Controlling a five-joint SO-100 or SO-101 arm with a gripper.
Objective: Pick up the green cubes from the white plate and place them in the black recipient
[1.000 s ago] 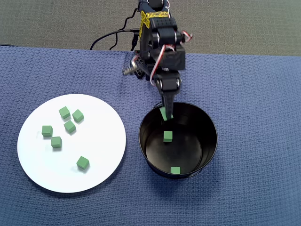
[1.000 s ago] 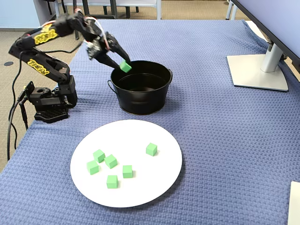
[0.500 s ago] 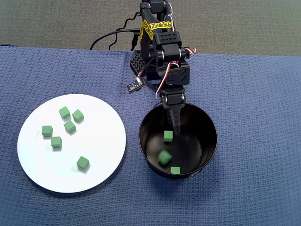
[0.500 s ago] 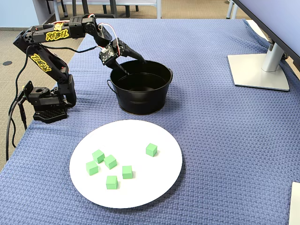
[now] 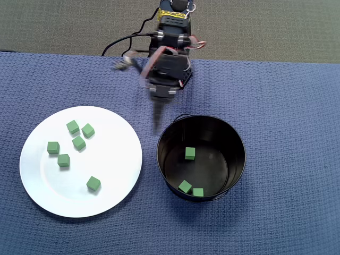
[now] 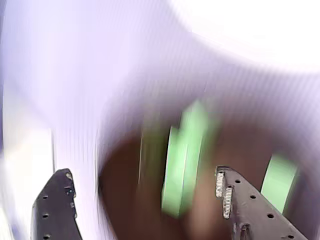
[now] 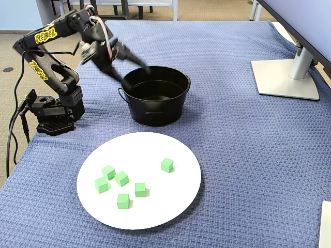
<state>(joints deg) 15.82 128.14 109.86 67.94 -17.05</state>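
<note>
Six green cubes [image 5: 78, 142] lie on the white plate [image 5: 114, 175], left of frame in the overhead view; three more sit inside the black pot [image 5: 234, 139], centre-right, on the blue-covered bench [image 5: 287, 106]. Claw [image 5: 157, 126], blurred, hangs just outside the pot's upper-left rim; wrist view shows its fingers [image 6: 239, 200] spread apart, holding nothing.

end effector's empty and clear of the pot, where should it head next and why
Probably swing toward the plate and line up over one cube there, perhaps the lone one. The end effector looks open and empty beside the pot, which holds three cubes; six remain on the plate.
</note>
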